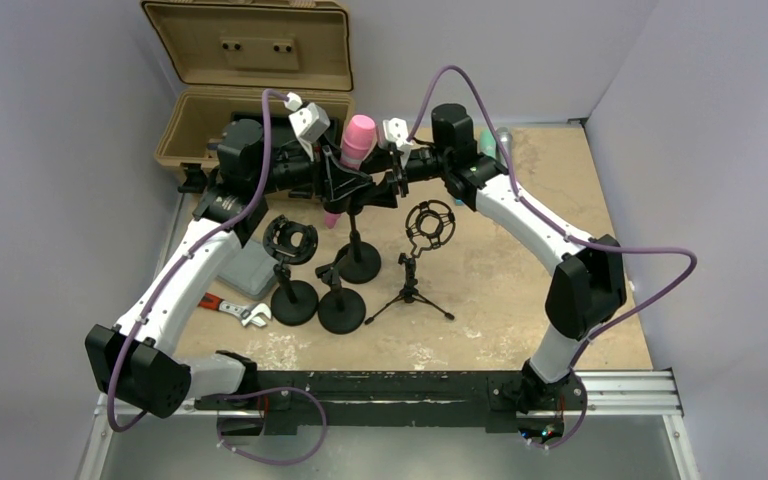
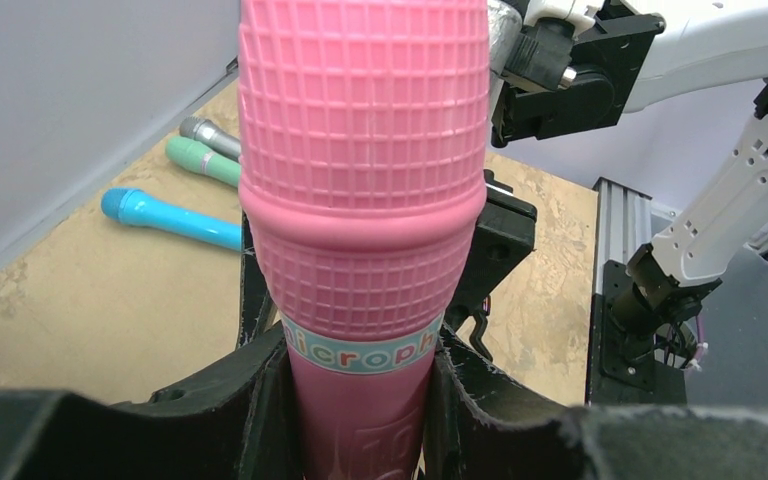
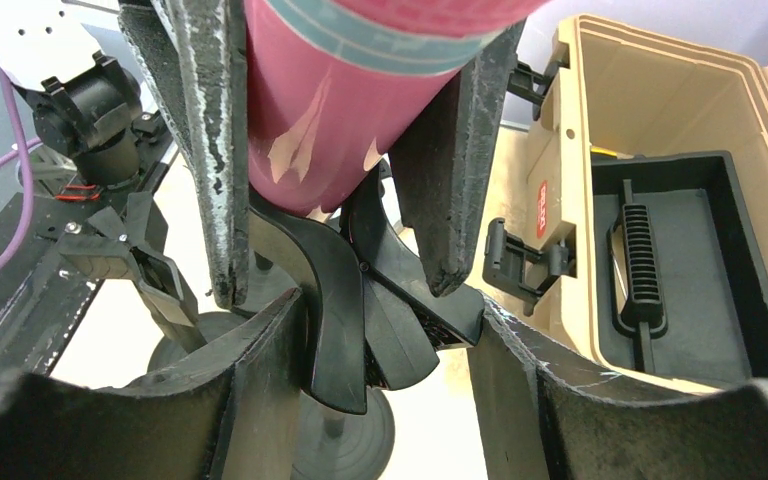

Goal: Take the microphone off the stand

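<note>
The pink microphone [image 1: 357, 140] stands tilted in the black clip [image 1: 358, 190] of a round-based stand [image 1: 358, 265], head up. My left gripper [image 1: 330, 178] is shut on its body just below the head; in the left wrist view the microphone [image 2: 360, 200] fills the gap between my left gripper's [image 2: 360, 360] fingers. My right gripper [image 1: 388, 187] comes from the right and is shut on the stand's clip [image 3: 360, 310], seen between the right gripper's [image 3: 385, 330] fingers. Above it the left fingers [image 3: 210, 150] hold the microphone [image 3: 330, 120].
Two more round-based stands [image 1: 293, 300] [image 1: 341, 310] and a tripod with a shock mount [image 1: 428, 228] stand in front. A wrench [image 1: 240, 310] and grey block [image 1: 250, 268] lie left. An open tan case [image 1: 250, 90] is at the back left. Blue [image 2: 165, 215], green [image 2: 200, 158] and grey [image 2: 210, 135] microphones lie behind.
</note>
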Motion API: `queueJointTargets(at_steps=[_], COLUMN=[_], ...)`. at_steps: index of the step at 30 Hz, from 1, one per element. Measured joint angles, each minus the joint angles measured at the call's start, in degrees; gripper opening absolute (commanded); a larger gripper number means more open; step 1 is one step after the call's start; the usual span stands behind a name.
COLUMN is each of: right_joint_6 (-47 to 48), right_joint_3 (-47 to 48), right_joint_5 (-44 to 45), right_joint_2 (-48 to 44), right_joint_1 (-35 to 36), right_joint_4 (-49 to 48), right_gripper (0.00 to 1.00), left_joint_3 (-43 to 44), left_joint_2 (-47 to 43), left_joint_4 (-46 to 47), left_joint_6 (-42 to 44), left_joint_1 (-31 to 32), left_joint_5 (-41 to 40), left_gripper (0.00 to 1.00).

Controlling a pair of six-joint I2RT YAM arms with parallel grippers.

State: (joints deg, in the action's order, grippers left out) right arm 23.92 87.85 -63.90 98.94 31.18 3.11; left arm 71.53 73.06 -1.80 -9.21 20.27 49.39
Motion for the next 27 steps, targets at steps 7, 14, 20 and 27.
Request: queueJointTargets(at_steps=[7, 14, 20, 27], right_joint_6=[-2.43, -5.79, -13.44, -22.01], right_joint_3=[-2.21, -5.66, -13.0, -19.39], right_joint_5=[1.73, 6.01, 11.15, 26.21], right_joint_2=[-1.66, -4.46, -8.41, -12.59], right_joint_1=[0.0, 0.26, 0.44, 6.25], right_joint_4=[-2.29, -4.98, -13.53, -21.18], right_gripper=[0.53, 0.48, 0.35, 0.29], left_joint_3=[0.0, 0.2, 0.11, -0.44], left_joint_2=[0.02, 0.0, -0.92, -5.62], left_joint_4=[0.22, -0.85, -4.24, -4.98], left_joint_6=[-0.04, -0.33, -0.72, 0.9], left_joint_1=[0.0, 0.26, 0.11, 1.95], left_joint_5=[0.48, -2.4, -10.97, -19.63], left_gripper=[0.09, 0.86, 0.97, 0.86])
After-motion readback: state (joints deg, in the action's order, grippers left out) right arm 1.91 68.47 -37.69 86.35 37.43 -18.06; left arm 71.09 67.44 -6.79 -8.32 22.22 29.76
